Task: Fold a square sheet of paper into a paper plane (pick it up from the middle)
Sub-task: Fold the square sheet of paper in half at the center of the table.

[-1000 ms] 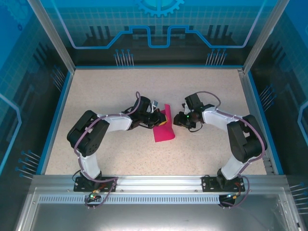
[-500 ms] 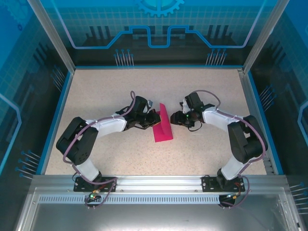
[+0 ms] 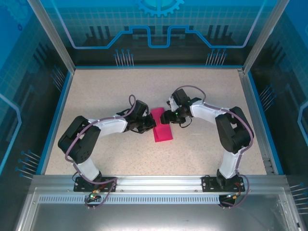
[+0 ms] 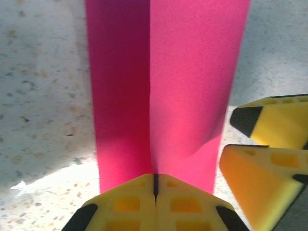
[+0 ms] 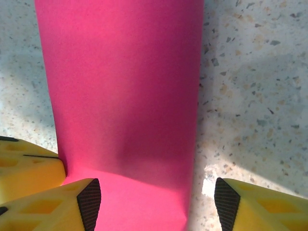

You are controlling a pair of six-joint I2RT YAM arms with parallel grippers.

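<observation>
Magenta-pink square sheet of paper [image 3: 162, 126], folded narrow, lies on the worktop [image 3: 110, 91], left claw [image 4: 155, 179] clenched on its crease, likely anchoring it, right claw [image 5: 158, 197] released astride one end, probably for pressing

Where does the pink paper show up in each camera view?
Top external: the pink paper lies mid-table, between the two arms' tools.
Left wrist: the pink paper runs as a creased strip from the top edge to the bottom centre.
Right wrist: the pink paper is a broad strip, top to bottom, left of centre.
Shared landmark: the left tool, yellow-fingered and shut at the paper's edge.
</observation>
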